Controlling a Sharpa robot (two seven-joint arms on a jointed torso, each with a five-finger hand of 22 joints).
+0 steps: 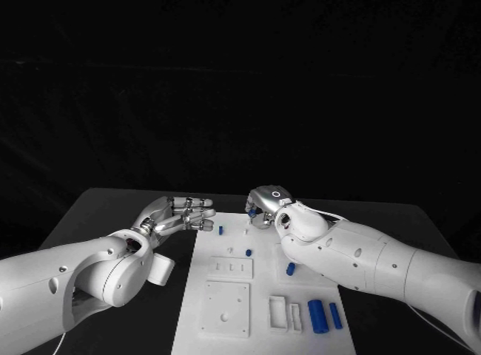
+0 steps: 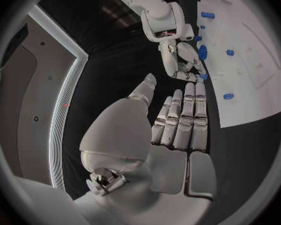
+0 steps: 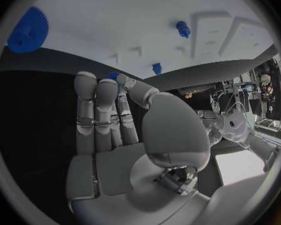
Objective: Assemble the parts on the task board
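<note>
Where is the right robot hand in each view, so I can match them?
Head view: right robot hand at the task board's far edge.
Left wrist view: it lies beyond the left robot hand's fingers, beside the board.
Right wrist view: it sits mid-circle, fingertips toward the board.
Shared landmark: task board.

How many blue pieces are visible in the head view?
6 blue pieces: one at the right hand, two mid-board, one beside the right arm, two near the front edge; the arm may hide more.
</note>
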